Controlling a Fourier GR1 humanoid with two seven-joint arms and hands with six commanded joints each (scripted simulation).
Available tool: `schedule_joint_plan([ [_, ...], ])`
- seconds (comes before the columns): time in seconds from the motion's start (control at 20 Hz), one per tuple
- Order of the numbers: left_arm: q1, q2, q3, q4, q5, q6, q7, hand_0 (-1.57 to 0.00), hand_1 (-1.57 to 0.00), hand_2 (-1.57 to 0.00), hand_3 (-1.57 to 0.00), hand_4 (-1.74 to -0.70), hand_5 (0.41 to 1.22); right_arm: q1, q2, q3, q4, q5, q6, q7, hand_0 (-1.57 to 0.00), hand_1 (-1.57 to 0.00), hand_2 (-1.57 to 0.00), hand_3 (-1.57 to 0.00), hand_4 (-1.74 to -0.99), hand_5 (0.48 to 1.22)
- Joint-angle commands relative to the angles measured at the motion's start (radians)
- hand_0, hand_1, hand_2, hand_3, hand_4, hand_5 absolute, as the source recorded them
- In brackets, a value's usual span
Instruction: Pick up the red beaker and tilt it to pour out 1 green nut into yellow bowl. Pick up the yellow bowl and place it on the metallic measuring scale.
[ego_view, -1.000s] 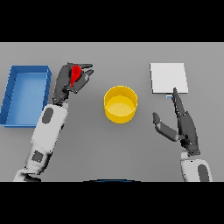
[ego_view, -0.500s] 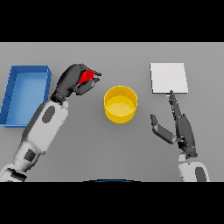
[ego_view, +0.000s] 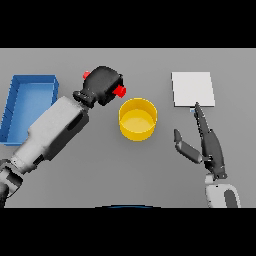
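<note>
My left hand (ego_view: 104, 84) is curled round the red beaker (ego_view: 119, 91), which lies tipped sideways in the grip; only small red parts show at the hand's right and upper left. The beaker's right end hangs just beside the upper left rim of the yellow bowl (ego_view: 138, 119), which stands at the table's middle. I see no green nut in the bowl. The metallic measuring scale (ego_view: 193, 89) is a pale square plate at the upper right. My right hand (ego_view: 208, 145) rests open below the scale, fingers straight and pointing up at it, thumb spread to the left.
A blue bin (ego_view: 29, 107) stands at the left edge of the table, behind my left forearm.
My left hand has carried the beaker to the right toward the bowl and rolled it over sideways. The right hand has barely moved and stays open.
</note>
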Motion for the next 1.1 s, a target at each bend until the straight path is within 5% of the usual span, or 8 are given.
schedule_joint_plan([
  [0.0,-0.018,0.007,-0.032,0.014,-0.024,-0.019,-0.017,-1.57,-1.57,-1.57,-1.57,-1.69,1.198,-0.002,-0.001,0.001,0.001,0.002,0.0,-0.007,0.0,0.0,0.0,0.0,-1.261,0.715],
  [0.1,-0.076,0.012,-0.095,0.053,-0.074,-0.063,-0.038,-1.57,-1.57,-1.57,-1.57,-1.61,1.206,-0.002,0.003,-0.002,0.001,0.004,-0.009,-0.001,0.0,0.0,0.0,0.0,-1.258,0.697],
  [0.65,-0.296,-0.036,-0.377,0.176,-0.227,-0.258,-0.072,-1.57,-1.57,-1.57,-1.57,-1.73,1.22,-0.002,0.017,-0.001,0.007,0.028,-0.039,-0.014,0.0,0.0,0.0,0.0,-1.191,0.649],
  [1.05,-0.402,-0.055,-0.582,0.251,-0.347,-0.216,-0.139,-1.57,-1.57,-1.57,-1.57,-1.74,1.221,-0.003,0.019,-0.006,-0.004,0.018,-0.039,0.002,0.0,0.0,0.0,0.0,-1.164,0.625],
])
